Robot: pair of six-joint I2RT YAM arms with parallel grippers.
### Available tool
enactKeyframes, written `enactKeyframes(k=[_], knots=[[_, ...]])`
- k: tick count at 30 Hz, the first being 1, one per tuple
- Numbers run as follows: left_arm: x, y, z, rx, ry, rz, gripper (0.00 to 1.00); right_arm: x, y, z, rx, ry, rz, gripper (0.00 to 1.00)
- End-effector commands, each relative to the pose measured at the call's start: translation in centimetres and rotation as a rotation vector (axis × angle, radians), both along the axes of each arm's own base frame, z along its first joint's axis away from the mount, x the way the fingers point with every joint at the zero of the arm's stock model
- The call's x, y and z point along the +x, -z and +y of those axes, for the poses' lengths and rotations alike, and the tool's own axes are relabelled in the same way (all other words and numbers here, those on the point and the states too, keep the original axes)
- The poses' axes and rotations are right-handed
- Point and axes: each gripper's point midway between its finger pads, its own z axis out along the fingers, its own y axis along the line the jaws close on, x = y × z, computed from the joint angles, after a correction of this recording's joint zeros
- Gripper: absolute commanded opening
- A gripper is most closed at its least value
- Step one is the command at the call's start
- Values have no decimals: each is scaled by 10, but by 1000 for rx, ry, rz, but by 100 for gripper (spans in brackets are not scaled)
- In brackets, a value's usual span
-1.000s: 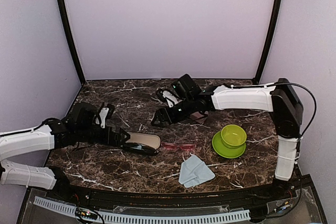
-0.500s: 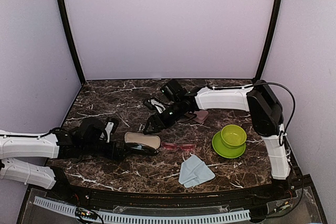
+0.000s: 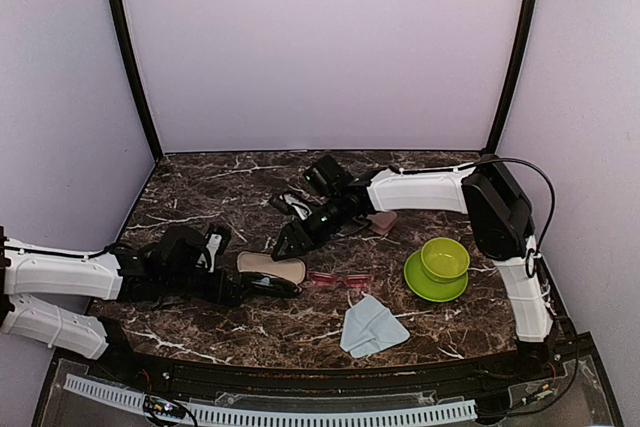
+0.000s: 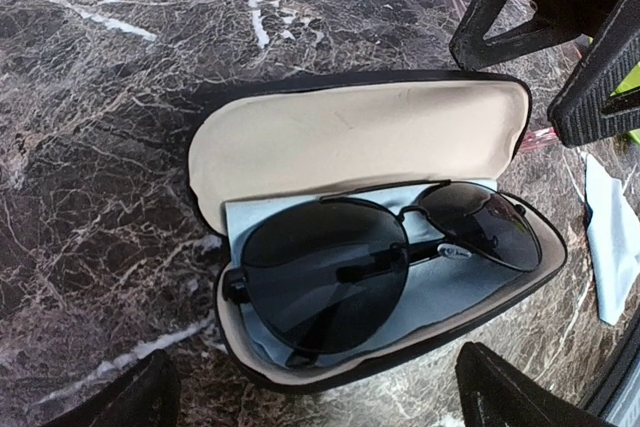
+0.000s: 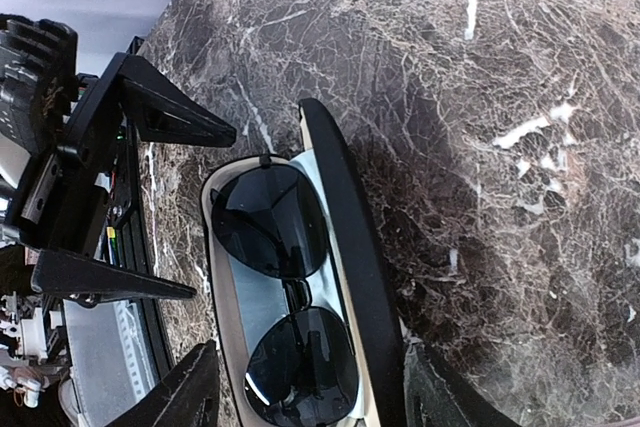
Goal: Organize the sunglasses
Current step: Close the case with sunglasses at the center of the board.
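- Above the open case, your right gripper (image 3: 284, 243) has its fingers apart, though nearer together than a second ago. They hold nothing. In the right wrist view the upright lid of the black case (image 5: 352, 247) stands edge-on in the gap between them.
- Within that second the right arm has swung in from farther back on the table (image 3: 200, 197) to the rear rim of the case. Read this as the approach for shutting the lid.
- At the case's left end, your left gripper (image 3: 228, 289) is spread to its widest and grips nothing. Its arm has sunk slightly toward the near edge.
- The black sunglasses (image 4: 385, 267) already lie folded in the lower shell, on a light blue cloth (image 4: 450, 295).
  - The lens fronts face up, and the brow bar appears to lie on the lid side.
  - Their long axis follows the case's, roughly left to right across the table in the top view.
- The pink sunglasses (image 3: 340, 278) lie on the marble just beside the case's right end, long axis also roughly left to right, not yet stowed.
- The pink case (image 3: 382, 221) sits behind them, partly hidden by the right arm, so about half the task appears to remain.
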Motion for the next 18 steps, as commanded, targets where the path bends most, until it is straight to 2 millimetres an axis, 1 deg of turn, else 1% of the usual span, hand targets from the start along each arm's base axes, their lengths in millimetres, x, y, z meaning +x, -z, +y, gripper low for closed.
enactKeyframes(k=[1, 13, 18], knots=[[3, -7, -10, -32, 18, -12, 99, -3, -3, 12, 35, -28, 4, 63], [3, -7, -11, -31, 13, -5, 99, -13, -6, 16, 38, -47, 8, 59], [1, -8, -11, -31, 29, -8, 99, -12, -7, 16, 34, -40, 2, 57]])
